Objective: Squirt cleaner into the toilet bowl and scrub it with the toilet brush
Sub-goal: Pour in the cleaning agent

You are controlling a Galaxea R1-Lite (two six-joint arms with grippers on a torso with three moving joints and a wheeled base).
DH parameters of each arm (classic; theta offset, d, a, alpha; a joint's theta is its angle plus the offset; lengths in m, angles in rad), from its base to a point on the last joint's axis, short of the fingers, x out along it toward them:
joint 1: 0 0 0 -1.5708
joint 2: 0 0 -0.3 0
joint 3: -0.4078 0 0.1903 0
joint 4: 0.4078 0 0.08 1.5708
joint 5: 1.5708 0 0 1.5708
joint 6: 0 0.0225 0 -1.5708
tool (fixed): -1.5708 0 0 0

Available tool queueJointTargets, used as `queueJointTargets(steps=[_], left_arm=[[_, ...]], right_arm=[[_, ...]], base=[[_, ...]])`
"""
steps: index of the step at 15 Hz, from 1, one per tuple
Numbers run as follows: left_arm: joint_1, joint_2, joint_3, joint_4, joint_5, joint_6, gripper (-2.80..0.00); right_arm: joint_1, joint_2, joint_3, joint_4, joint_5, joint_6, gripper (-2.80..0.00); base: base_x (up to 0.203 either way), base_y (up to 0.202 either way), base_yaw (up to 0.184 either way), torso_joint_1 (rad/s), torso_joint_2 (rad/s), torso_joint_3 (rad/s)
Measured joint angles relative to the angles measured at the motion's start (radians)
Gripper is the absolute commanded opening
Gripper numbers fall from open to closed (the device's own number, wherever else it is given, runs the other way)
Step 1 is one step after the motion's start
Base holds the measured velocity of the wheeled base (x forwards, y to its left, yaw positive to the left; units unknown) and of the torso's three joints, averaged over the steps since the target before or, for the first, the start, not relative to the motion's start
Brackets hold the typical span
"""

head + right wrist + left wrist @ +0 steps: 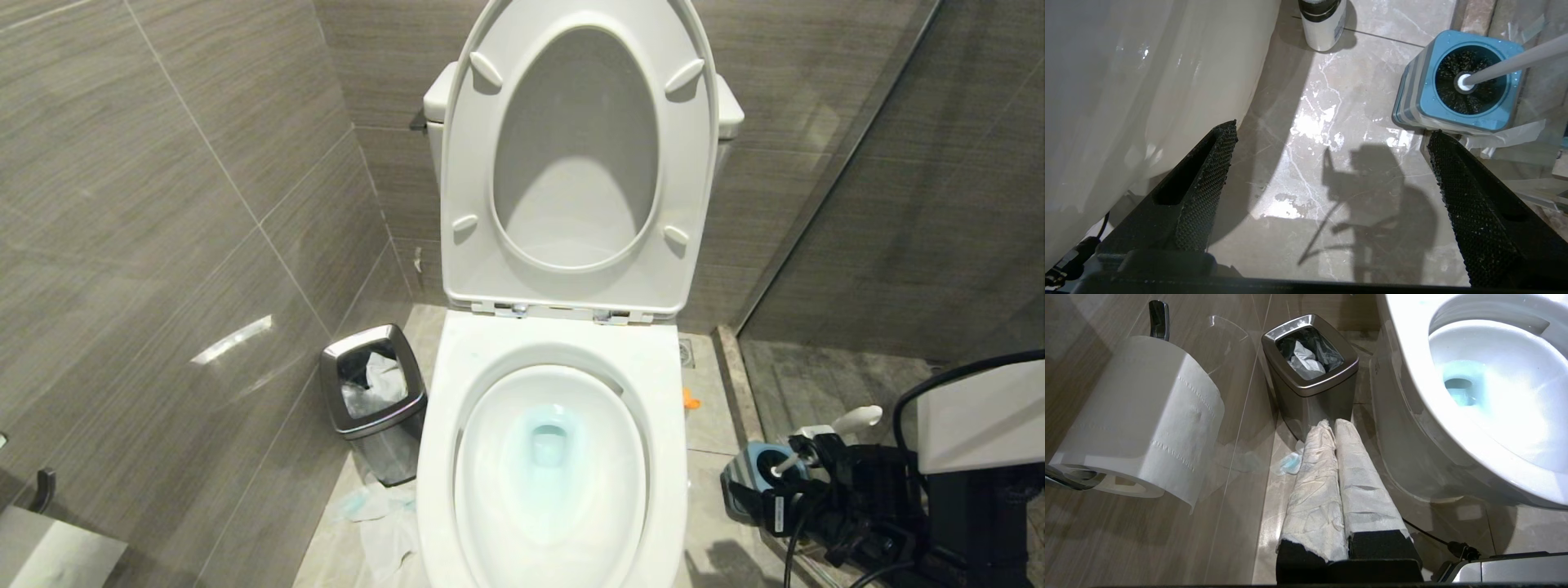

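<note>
The white toilet bowl (563, 498) stands open in the middle, seat and lid raised, with blue-tinted water in its basin (1461, 390). The toilet brush (857, 420) stands in its grey-and-blue holder (1470, 118) on the floor to the bowl's right, its slim white handle (1515, 63) leaning away. My right gripper (1333, 132) hangs wide open over bare floor between the toilet's base and the holder, holding nothing. A white bottle with a black band (1323, 24), the cleaner as far as I can tell, stands by the toilet's base. My left gripper (1333, 424), its fingers wrapped in white, is shut and empty beside the bowl's left.
A small steel waste bin (374, 400) with a black liner sits left of the toilet, crumpled paper (384, 514) on the floor by it. A toilet roll (1147, 416) hangs on the left wall. Tiled walls close in on both sides. A glass partition (816, 204) stands on the right.
</note>
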Motion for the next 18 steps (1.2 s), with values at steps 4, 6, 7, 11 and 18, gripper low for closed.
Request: queueJointTargets(steps=[4, 6, 7, 11, 18], left_arm=[[0.0, 0.0, 0.0, 0.0, 0.001, 0.001, -2.8], [0.0, 0.0, 0.0, 0.0, 0.002, 0.0, -2.8], [0.0, 0.0, 0.0, 0.0, 0.002, 0.0, -2.8], [0.0, 0.0, -0.001, 0.001, 0.007, -0.003, -2.8], [0.0, 0.0, -0.003, 0.002, 0.007, -0.006, -2.8]], right_arm=[[0.001, -0.007, 0.006, 0.0, -0.002, -0.001, 0.0], [0.001, -0.012, 0.014, 0.0, -0.002, -0.002, 0.0], [0.001, -0.014, 0.016, 0.0, -0.002, -0.001, 0.0], [0.001, -0.016, 0.012, 0.0, -0.008, 0.002, 0.0], [0.001, -0.001, -0.016, 0.0, -0.007, 0.004, 0.0]], base=[[0.0, 0.0, 0.0, 0.0, 0.0, 0.0], [0.0, 0.0, 0.0, 0.0, 0.0, 0.0], [0.0, 0.0, 0.0, 0.0, 0.0, 0.0], [0.0, 0.0, 0.0, 0.001, 0.0, -0.044], [0.0, 0.0, 0.0, 0.004, 0.0, -0.188]])
